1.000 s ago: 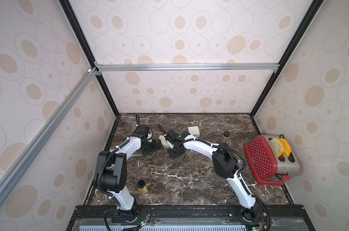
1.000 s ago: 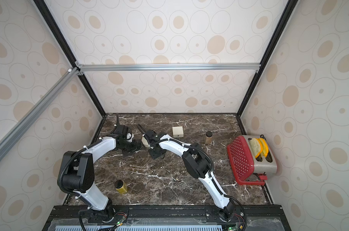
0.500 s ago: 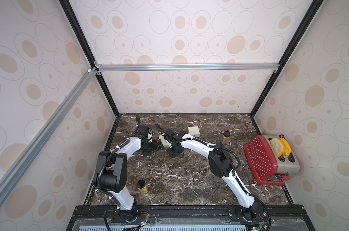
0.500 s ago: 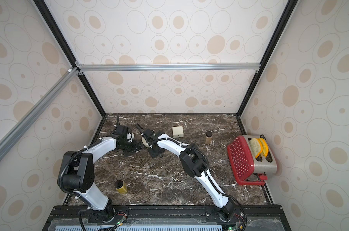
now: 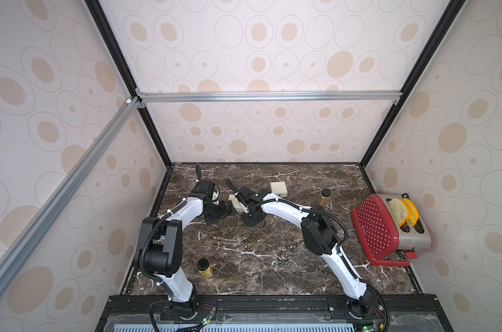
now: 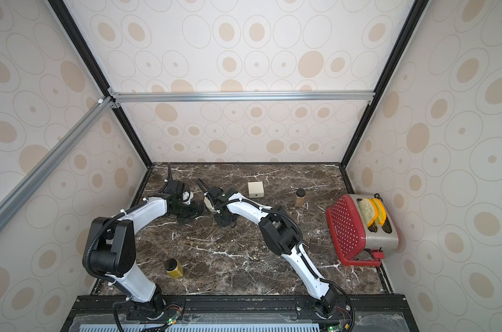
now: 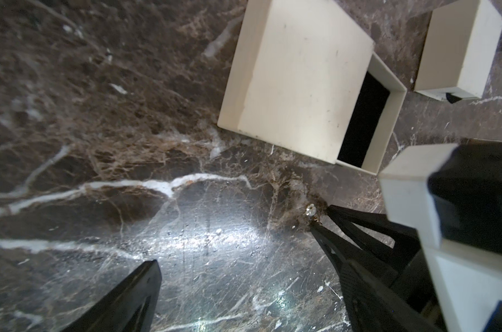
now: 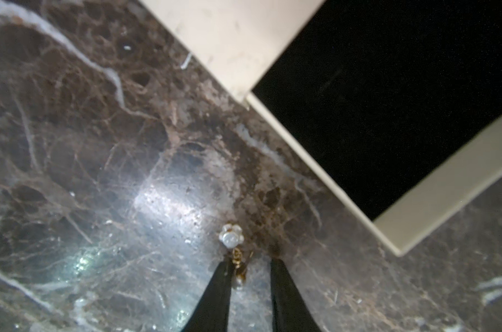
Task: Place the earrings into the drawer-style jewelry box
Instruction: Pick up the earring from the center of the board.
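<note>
Since the earring [image 8: 231, 237] lies on the bare worktop [image 8: 71, 143] and not in the drawer [image 8: 445, 195], the placing itself is not yet done. It is a small pearl flower with a gold dangle, near the drawer's open corner but apart from it. The right gripper [image 8: 249, 266] stands over the dangle with its jaws a narrow gap apart and one tip touching the gold part. Nothing looks clamped or lifted.

The jewelry box [image 7: 301, 80] has its drawer pulled partly out, and the black lining that shows is bare. The part under the sleeve is hidden, so I cannot tell whether another earring is inside.

In both top views the box sits toward 11 o'clock from the worktop's middle. The right gripper is at the box's 5 o'clock. The left gripper [image 5: 222, 209] is at its 8 o'clock, jaws spread wide and holding nothing. A second box [image 5: 279, 188], closed, lies at 2 o'clock.

By my judgement what is left is to pinch the earring, lift it, carry it over the drawer and release it.
</note>
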Controlling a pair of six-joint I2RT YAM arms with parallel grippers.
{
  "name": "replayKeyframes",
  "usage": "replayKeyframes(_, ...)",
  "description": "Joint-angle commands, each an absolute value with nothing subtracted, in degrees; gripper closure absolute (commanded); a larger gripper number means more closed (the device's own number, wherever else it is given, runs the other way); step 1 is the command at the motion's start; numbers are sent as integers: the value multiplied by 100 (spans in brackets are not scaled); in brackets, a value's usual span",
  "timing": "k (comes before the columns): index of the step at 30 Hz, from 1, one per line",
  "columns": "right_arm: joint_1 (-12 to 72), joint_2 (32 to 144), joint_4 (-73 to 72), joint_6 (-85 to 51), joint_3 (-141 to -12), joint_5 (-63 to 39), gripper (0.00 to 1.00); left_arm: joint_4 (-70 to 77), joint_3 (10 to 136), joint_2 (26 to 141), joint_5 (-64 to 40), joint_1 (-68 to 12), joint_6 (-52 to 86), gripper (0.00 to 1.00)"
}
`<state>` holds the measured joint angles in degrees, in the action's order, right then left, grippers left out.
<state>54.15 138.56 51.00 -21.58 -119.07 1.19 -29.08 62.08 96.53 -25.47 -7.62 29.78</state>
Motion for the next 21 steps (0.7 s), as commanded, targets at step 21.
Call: replayKeyframes(21,5448,13682,5229,-2210,-11619,-115,80,-2830,6170,9569,-2588,-751,3023,1)
